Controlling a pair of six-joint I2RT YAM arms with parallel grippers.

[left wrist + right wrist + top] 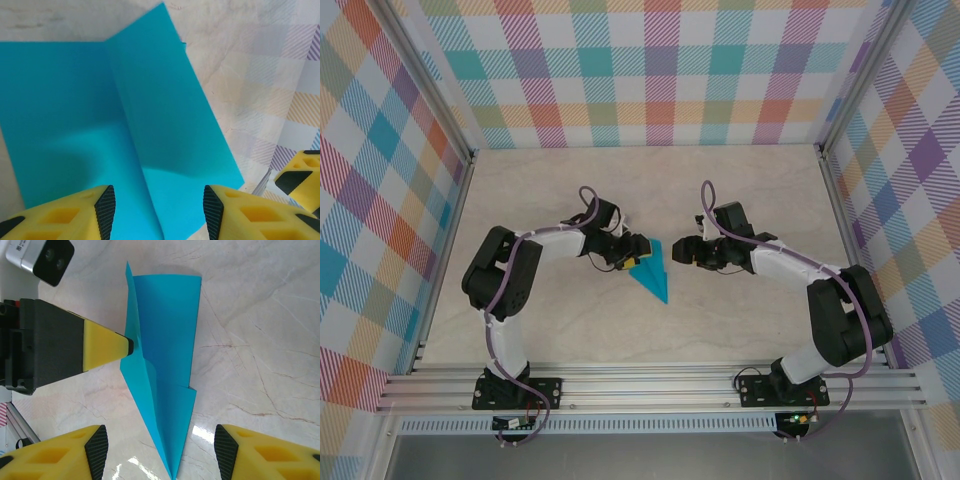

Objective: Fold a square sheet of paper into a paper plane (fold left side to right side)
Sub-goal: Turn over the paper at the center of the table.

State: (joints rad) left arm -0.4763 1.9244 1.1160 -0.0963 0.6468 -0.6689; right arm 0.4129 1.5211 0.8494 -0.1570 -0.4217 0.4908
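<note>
Cyan paper plane (651, 272) lies flat-ish on the surface (750, 190), nose pointing toward the arm bases. Left fingers (100, 212) are spread with its wide end between them, not pinching. Right fingers (95, 452) are spread too, just beside it.

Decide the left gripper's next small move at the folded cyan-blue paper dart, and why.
Probably move the left gripper right to push the flap over: its jaws stand open, and the pointed cyan-blue paper dart lies folded on the pale table, one flap raised.
</note>
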